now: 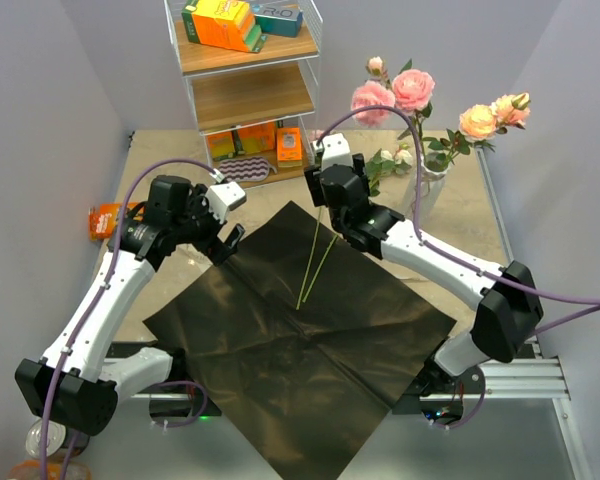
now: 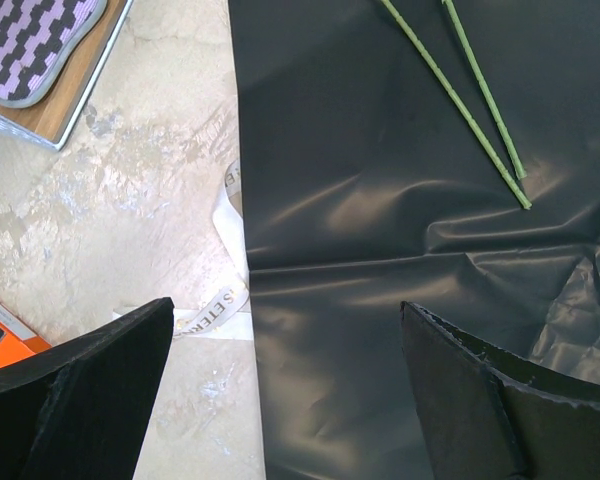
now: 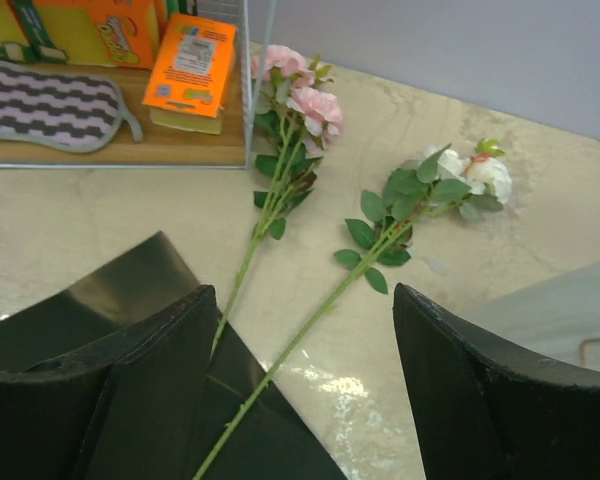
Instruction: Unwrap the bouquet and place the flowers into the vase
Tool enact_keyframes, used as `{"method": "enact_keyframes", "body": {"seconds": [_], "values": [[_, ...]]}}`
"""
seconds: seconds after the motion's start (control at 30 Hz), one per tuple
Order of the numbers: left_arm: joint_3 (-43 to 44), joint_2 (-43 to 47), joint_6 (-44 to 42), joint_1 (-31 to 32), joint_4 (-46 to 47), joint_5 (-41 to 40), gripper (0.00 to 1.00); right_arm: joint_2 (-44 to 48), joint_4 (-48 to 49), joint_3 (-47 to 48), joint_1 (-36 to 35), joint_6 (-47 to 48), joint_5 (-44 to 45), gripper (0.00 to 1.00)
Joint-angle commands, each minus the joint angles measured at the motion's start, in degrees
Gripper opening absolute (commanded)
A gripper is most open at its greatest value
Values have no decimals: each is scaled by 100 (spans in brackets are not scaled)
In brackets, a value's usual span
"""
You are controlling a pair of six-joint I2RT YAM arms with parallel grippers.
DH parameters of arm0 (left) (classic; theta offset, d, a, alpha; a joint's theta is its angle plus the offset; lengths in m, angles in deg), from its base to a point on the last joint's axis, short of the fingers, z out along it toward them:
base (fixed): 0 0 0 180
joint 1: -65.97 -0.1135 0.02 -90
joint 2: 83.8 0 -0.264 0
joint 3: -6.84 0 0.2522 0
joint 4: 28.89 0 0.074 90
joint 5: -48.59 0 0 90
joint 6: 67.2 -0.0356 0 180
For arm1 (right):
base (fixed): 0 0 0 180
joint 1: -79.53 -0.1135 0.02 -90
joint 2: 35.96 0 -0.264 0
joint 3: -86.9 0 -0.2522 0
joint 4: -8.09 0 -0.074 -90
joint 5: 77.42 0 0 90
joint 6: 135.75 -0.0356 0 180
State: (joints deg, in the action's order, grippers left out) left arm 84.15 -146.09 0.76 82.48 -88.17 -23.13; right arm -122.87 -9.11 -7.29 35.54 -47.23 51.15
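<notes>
The black wrapping paper [image 1: 300,340] lies spread flat on the table. Two loose flowers rest across its far corner, their bare green stems [image 1: 315,265] on the paper. One has a pink head [image 3: 300,90], the other a white head [image 3: 470,175]. The whitish vase [image 1: 427,190] stands at the back right and holds pink roses [image 1: 395,95] and peach roses [image 1: 490,115]. My right gripper [image 3: 300,400] hovers open above the two stems [image 3: 310,320], touching neither. My left gripper [image 2: 285,380] is open over the paper's left edge [image 2: 245,300], beside the pale ribbon [image 2: 225,290].
A wire shelf rack [image 1: 245,80] with orange boxes stands at the back centre. A striped pad [image 1: 245,168] and an orange box [image 3: 190,65] sit on its lowest board. An orange packet [image 1: 105,220] lies at the table's left edge.
</notes>
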Motion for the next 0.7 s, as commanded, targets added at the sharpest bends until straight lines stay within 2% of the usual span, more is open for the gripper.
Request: {"method": "enact_keyframes", "body": {"seconds": [0.0,0.2,0.33,0.57,0.67], "values": [[70,129,69,-25,60,79,99,192,650,169,-189,367,1081,75],[-70,129,95,-25,148,123,99,456,1073,388,-250,789,1144,75],[-71,102,95,-25,175,96,99,518,1101,476,-426,1000,846,74],[-44,93,130,-25,201,114,99,-158,1039,310,-910,1141,1134,73],[-36,102,121,-25,184,79,99,-624,881,362,-945,834,1084,73]]}}
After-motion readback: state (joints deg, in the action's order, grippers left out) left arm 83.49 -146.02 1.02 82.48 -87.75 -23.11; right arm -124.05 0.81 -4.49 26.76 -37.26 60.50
